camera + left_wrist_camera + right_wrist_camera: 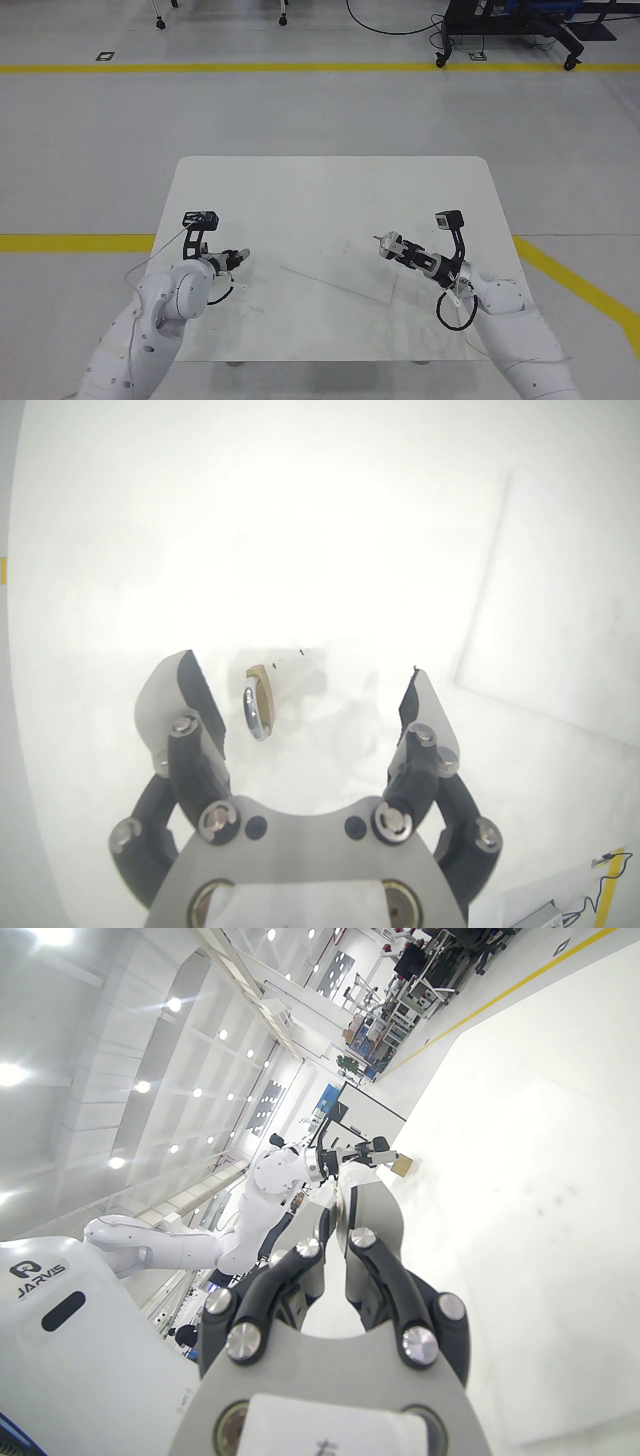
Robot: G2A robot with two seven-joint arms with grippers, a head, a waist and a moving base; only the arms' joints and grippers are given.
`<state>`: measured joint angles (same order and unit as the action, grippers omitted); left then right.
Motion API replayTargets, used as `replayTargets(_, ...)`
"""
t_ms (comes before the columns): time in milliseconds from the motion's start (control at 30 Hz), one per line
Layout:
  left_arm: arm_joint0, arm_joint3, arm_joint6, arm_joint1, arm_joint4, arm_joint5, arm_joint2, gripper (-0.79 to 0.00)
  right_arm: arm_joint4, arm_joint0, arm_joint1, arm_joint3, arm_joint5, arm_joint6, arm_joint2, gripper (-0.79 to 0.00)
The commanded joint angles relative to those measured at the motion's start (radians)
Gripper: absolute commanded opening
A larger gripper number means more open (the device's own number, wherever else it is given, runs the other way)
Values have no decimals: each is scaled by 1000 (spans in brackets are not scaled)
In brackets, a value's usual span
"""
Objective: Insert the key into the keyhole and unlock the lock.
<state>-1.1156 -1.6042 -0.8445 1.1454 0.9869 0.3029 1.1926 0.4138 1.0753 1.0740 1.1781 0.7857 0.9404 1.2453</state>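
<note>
Two arms stand over the near half of the white table (pixel 330 190), one on each side, well apart.

Left side: the left gripper (pixel 300 674) points down at the tabletop with its jaws spread wide and the black pads facing each other. The lock (pixel 260 705), a brass body with a silver shackle, lies on the table in the gap between the fingers, closer to one pad than the other. No contact with either pad is evident.

Right side: the right gripper (pixel 345 1200) has its fingers pressed together on the key (pixel 339 1210), a thin metal piece seen edge-on between the pads. Farther off in the right wrist view, the lock (pixel 402 1164) sits on the table right at the tip of the left gripper (pixel 372 1155).

From above, the right gripper (pixel 385 242) is over the table's right half with its tip turned toward the left gripper (pixel 240 258), and bare tabletop lies between them. Key and lock are well apart, and the key is not in the keyhole.

Beyond the table's far edge, a yellow line (pixel 300 68) crosses the grey floor. A dark wheeled frame (pixel 510 25) stands at the far right.
</note>
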Motion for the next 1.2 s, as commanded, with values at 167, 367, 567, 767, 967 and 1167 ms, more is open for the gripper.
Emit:
replayTargets(167, -25, -38, -51, -3, 26, 30, 25, -416, 0, 0, 0, 0, 0, 0, 0, -785)
replayTargets(367, -64, -76, -75, -8, 62, 47, 58, -406, 0, 0, 0, 0, 0, 0, 0, -785)
replayTargets(567, -66, -63, -84, -5, 66, 40, 57, -465, 0, 0, 0, 0, 0, 0, 0, -785)
replayTargets(767, -59, -53, -93, -1, 90, 51, 44, -699, 0, 0, 0, 0, 0, 0, 0, -785)
replayTargets(967, -78, -77, -42, 2, 118, 68, 51, -785, 0, 0, 0, 0, 0, 0, 0, -785)
replayTargets(1167, -97, -102, 38, 5, 102, -6, 51, -785, 0, 0, 0, 0, 0, 0, 0, -785)
